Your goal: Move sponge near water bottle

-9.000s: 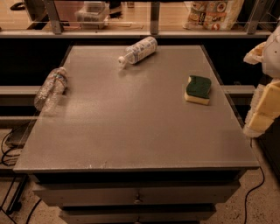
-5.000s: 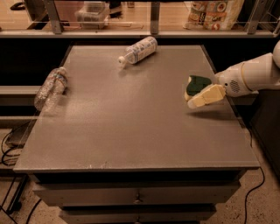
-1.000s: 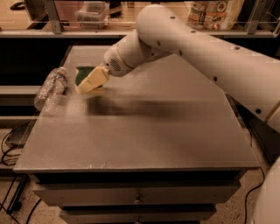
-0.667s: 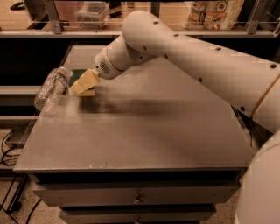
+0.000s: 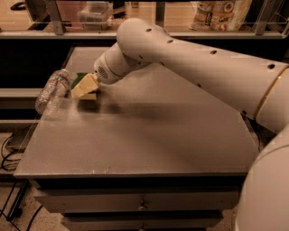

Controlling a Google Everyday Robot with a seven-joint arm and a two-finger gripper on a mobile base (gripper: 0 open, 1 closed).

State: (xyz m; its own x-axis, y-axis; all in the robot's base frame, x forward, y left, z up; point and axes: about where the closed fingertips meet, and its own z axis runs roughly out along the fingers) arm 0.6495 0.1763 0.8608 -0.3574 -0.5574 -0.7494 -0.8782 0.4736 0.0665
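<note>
The water bottle [image 5: 53, 90], clear and crinkled, lies on its side at the left edge of the grey table [image 5: 149, 135]. My gripper [image 5: 84, 87] is just right of the bottle, low over the table, opening around the sponge [image 5: 80, 78]. The sponge's dark green top shows behind the pale fingers [image 5: 86, 85] and its yellow foam shows below them. The sponge is right beside the bottle. My arm [image 5: 189, 58] reaches in from the right across the back of the table.
A bottle with a white printed label seen earlier at the back is hidden behind my arm. A shelf behind the table holds a clear box [image 5: 95, 12] and packages [image 5: 219, 11]. Drawers [image 5: 140, 203] sit under the table. Cables [image 5: 9, 149] lie on the floor at left.
My gripper has carried the sponge from the right edge across the table to the left, and in the last second moved it a little further left and down toward the bottle.
</note>
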